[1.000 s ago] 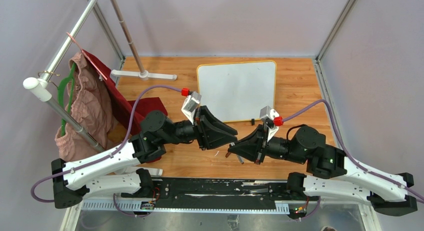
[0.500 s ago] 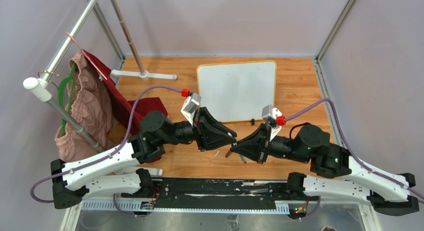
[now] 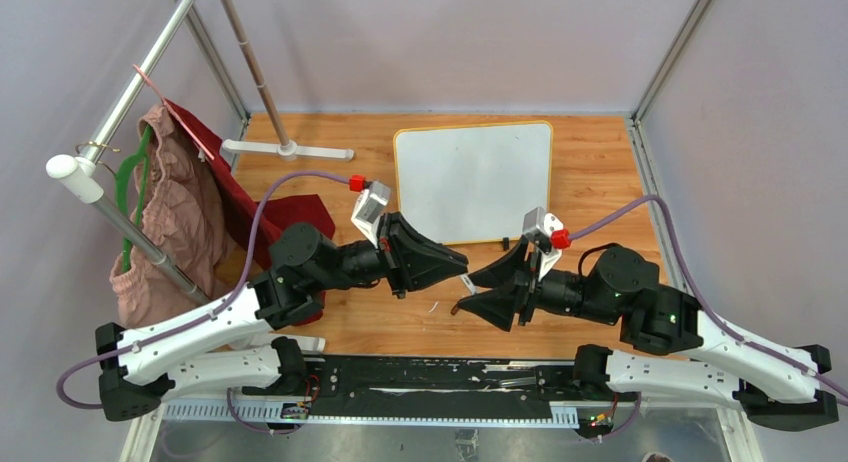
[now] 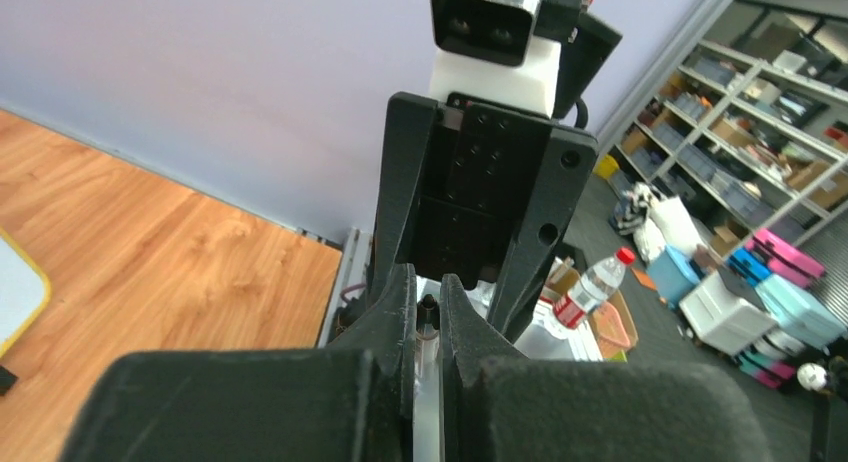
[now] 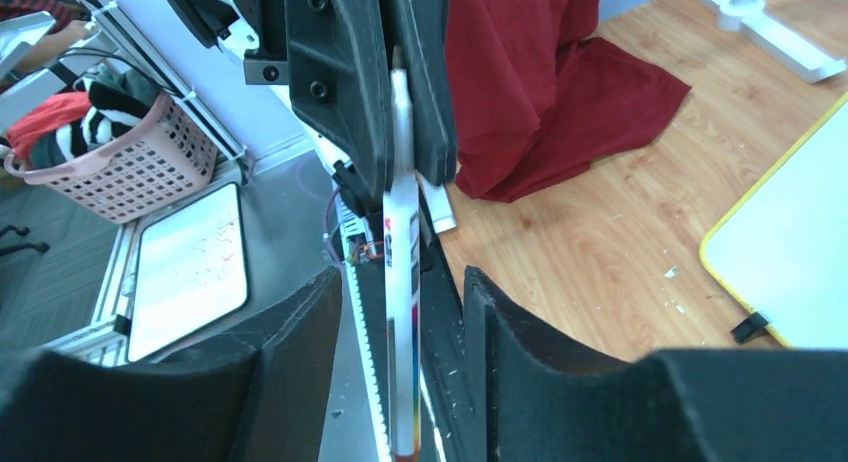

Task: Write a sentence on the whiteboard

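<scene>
The whiteboard (image 3: 472,180) lies flat at the back middle of the table, white with a yellow rim; no sentence shows on it. In front of it my two grippers meet tip to tip. The left gripper (image 3: 462,257) is shut on a white marker (image 4: 428,382), whose barrel sits squeezed between its fingers. From the right wrist the marker (image 5: 402,282) runs lengthwise between the fingers of my right gripper (image 5: 402,274), which stand apart from it on both sides. The right gripper (image 3: 468,292) is open. A corner of the whiteboard (image 5: 800,272) shows at the right.
A clothes rack stands at the left with a pink garment (image 3: 175,222) and a green hanger (image 3: 135,182). A red cloth (image 3: 290,217) lies beside the left arm. The white stand base (image 3: 290,149) sits left of the board. A black clip foot (image 3: 505,244) sits at the board's near edge.
My left gripper has shut on the marker and my right gripper has opened off it. The left arm has shifted slightly left.
</scene>
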Available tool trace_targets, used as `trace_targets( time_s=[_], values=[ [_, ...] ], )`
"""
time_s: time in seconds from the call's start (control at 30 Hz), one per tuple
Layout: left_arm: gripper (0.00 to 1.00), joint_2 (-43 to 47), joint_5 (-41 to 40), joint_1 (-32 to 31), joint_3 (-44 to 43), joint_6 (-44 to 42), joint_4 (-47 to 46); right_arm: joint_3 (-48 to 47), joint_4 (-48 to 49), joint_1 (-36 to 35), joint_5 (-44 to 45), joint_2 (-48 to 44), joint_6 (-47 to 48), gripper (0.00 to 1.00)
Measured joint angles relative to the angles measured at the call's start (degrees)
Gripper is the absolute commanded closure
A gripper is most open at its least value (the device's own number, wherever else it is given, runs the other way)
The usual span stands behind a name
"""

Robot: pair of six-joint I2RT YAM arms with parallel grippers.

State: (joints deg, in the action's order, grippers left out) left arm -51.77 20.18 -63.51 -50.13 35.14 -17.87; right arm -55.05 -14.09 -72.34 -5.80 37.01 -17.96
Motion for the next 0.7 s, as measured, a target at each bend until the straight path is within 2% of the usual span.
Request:
trace_targets(
  time_s=[0.07, 0.17, 0.47, 0.7],
  values=[
    [1.00, 1.38, -3.15, -0.02, 0.04, 0.31, -0.15, 0.00, 1.16, 0.00, 0.83, -0.33, -0.11, 0.34],
    [1.00, 3.72, -7.74, -0.02, 0.68, 1.29, -1.84, 0.33, 4.46, 0.00, 2.23, -0.94, -0.46, 0.32],
    [1.00, 8.46, -23.71, -0.02, 5.75, 7.17, -12.04, 5.42, 22.97, 0.00, 8.09, -1.90, -0.72, 0.30],
    [1.00, 7.34, -29.99, -0.02, 7.82, 13.22, -19.78, 6.25, 33.90, 0.00, 12.90, 2.75, -1.73, 0.32]
  ],
)
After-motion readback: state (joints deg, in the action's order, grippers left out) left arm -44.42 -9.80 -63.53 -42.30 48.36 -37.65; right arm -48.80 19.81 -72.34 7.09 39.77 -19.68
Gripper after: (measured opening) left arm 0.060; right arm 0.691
